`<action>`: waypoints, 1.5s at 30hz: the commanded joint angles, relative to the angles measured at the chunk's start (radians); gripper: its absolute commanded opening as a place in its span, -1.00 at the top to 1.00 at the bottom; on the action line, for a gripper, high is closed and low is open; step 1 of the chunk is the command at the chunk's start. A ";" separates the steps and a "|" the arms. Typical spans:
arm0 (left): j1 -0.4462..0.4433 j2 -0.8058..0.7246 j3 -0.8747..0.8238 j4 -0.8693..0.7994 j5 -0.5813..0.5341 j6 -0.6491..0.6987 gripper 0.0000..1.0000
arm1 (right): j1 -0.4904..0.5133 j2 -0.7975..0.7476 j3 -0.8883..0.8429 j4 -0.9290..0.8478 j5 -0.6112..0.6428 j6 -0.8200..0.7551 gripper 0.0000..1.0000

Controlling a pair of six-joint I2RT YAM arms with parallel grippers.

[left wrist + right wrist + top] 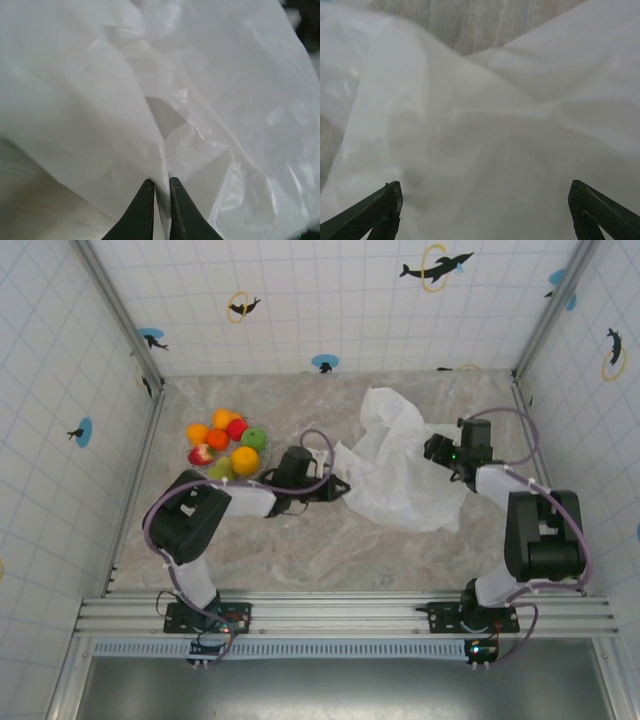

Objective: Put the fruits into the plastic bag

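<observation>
Film of the plastic bag (pixel 210 100) sits pinched in my left jaws; right jaws gape wide over it. I'd take one layer only, opening the mouth toward the fruits (pixel 225 445) behind the left jaws.

I've got both arms up on the overhead: left arm (pixel 190 520) and right arm (pixel 540 530) match, chunky black joint housings with white links between, pale lilac cables (pixel 520 425) looping alongside, black bases (pixel 205 618) at the bottom. On the wrist feeds the fingers (pixel 142 212) come through dark green, tapered, the right pair's faces finely textured.
</observation>
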State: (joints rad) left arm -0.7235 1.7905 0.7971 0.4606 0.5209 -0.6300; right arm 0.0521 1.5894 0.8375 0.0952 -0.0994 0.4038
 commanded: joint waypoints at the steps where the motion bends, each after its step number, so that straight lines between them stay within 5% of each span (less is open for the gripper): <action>1: -0.110 -0.056 -0.019 0.071 0.031 0.038 0.59 | -0.001 0.046 0.117 -0.114 0.078 -0.092 -0.75; 6: -0.220 -0.122 -0.024 -0.038 -0.047 0.147 0.03 | 0.037 0.001 0.168 -0.201 0.231 -0.192 -0.76; 13: -0.222 -0.297 -0.098 -0.197 -0.076 0.271 -0.30 | 0.268 -0.133 0.089 -0.265 0.465 -0.297 -0.79; 18: -0.221 -0.447 -0.143 -0.288 -0.247 0.320 -0.48 | 0.459 -0.178 0.064 -0.274 0.649 -0.345 -0.80; 24: -0.201 -0.493 -0.144 -0.319 -0.462 0.300 -0.52 | 0.594 -0.017 0.145 -0.304 0.869 -0.349 -0.89; 30: -0.177 -0.512 -0.183 -0.317 -0.589 0.234 -0.56 | 0.606 0.166 0.260 -0.329 0.968 -0.364 -0.95; 39: -0.146 -0.527 -0.222 -0.311 -0.633 0.196 -0.59 | 0.596 0.356 0.371 -0.325 1.075 -0.423 -0.93; 42: -0.143 -0.519 -0.222 -0.310 -0.637 0.196 -0.59 | 0.588 0.387 0.388 -0.315 1.100 -0.440 -0.75; 45: -0.140 -0.516 -0.223 -0.312 -0.645 0.195 -0.59 | 0.579 0.387 0.382 -0.292 1.108 -0.466 -0.27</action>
State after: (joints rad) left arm -0.8738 1.2861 0.5846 0.1589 -0.0963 -0.4229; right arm 0.6407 1.9690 1.1862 -0.2253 0.9581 -0.0448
